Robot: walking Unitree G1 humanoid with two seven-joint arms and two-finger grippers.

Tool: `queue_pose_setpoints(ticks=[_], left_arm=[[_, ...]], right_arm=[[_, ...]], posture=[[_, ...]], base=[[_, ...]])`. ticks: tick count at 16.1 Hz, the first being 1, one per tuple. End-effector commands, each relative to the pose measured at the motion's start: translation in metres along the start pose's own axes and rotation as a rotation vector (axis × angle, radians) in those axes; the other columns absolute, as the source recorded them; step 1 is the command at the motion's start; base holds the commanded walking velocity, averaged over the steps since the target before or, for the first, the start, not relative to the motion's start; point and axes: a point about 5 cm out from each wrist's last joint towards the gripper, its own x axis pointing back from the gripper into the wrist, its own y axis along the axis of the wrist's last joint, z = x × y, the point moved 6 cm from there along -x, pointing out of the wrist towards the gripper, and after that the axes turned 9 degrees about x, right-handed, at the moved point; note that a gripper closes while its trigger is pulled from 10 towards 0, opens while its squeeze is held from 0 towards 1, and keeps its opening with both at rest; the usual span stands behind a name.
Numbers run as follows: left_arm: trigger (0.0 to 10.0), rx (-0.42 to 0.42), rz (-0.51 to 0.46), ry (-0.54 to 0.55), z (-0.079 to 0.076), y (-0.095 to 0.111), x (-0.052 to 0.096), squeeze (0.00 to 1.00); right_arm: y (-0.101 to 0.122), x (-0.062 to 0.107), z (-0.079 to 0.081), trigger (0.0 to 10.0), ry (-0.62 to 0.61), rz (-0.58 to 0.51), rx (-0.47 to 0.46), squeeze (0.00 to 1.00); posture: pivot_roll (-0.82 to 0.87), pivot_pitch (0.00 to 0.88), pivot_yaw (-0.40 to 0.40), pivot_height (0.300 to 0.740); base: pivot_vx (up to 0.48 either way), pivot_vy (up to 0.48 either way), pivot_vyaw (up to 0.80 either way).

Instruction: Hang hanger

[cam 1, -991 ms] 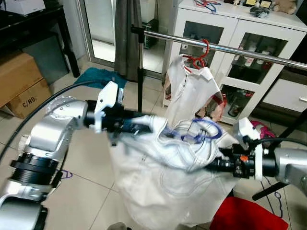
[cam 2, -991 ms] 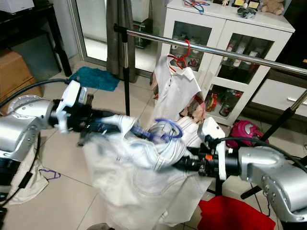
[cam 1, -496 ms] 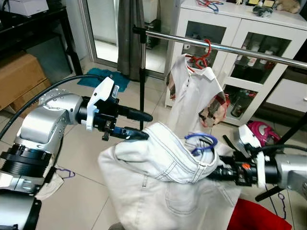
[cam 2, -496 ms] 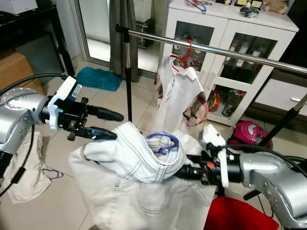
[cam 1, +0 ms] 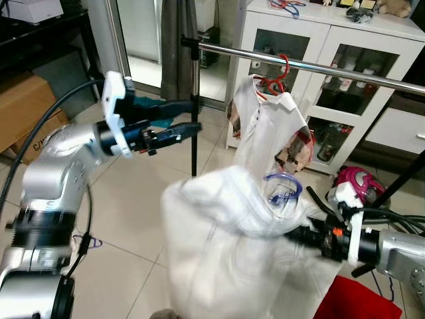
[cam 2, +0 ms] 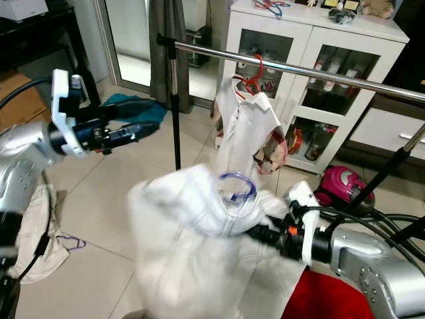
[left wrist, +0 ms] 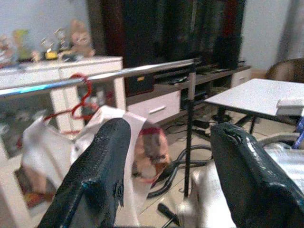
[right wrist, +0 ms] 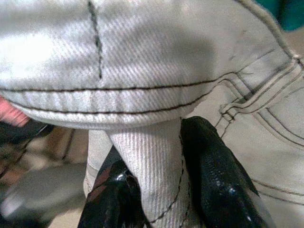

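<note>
My right gripper (right wrist: pixel 156 199), low on my right, jaws clamped on a fold of the white trousers (cam 1: pixel 226 232). The trousers hang blurred from a blue hanger (cam 1: pixel 284 186), its hook just above the cloth, below the rail (cam 1: pixel 312 66). My left gripper (cam 1: pixel 189 119) raised on the left, jaws apart, empty. Farther: white shirt (cam 1: pixel 269 133) on a red hanger (cam 1: pixel 277 76) on the rail, white cabinet (cam 1: pixel 352 40) behind.

Twill-cloth garment (right wrist: pixel 142 61), glossy metal rail (cam 2: pixel 299 68)
</note>
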Motion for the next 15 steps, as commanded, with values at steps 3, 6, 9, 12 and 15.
queue_pose_setpoints(ticks=[3,6,9,12,15], left_arm=[[10.0,-0.033,0.045,0.225,0.001,-0.031,0.013,0.0],[10.0,0.004,0.095,0.453,-0.015,-0.086,0.027,0.0],[10.0,0.026,0.087,0.569,-0.017,-0.1,0.034,0.0],[10.0,-0.03,0.097,0.633,-0.015,-0.104,0.037,0.0],[10.0,-0.063,0.087,0.663,-0.013,-0.101,0.036,0.0]], right_arm=[[0.005,0.01,-0.027,0.0,-0.289,-0.096,-0.041,0.0],[-0.02,0.034,-0.026,0.0,-0.479,-0.063,-0.095,0.0],[-0.043,0.062,-0.044,0.0,-0.693,0.003,-0.152,0.0],[-0.051,0.08,-0.073,0.0,-1.007,0.012,-0.197,0.0],[-0.046,0.08,-0.083,0.0,-1.161,-0.023,-0.203,0.0]], posture=[[0.07,0.0,-0.031,0.74],[0.06,0.004,-0.039,0.74],[0.04,0.006,-0.024,0.74],[0.04,0.007,-0.024,0.74],[0.05,0.003,-0.031,0.74]], base=[[0.0,0.0,0.0],[0.0,0.0,0.0],[0.0,0.0,0.0],[0.195,0.0,0.0],[0.33,0.0,0.0]])
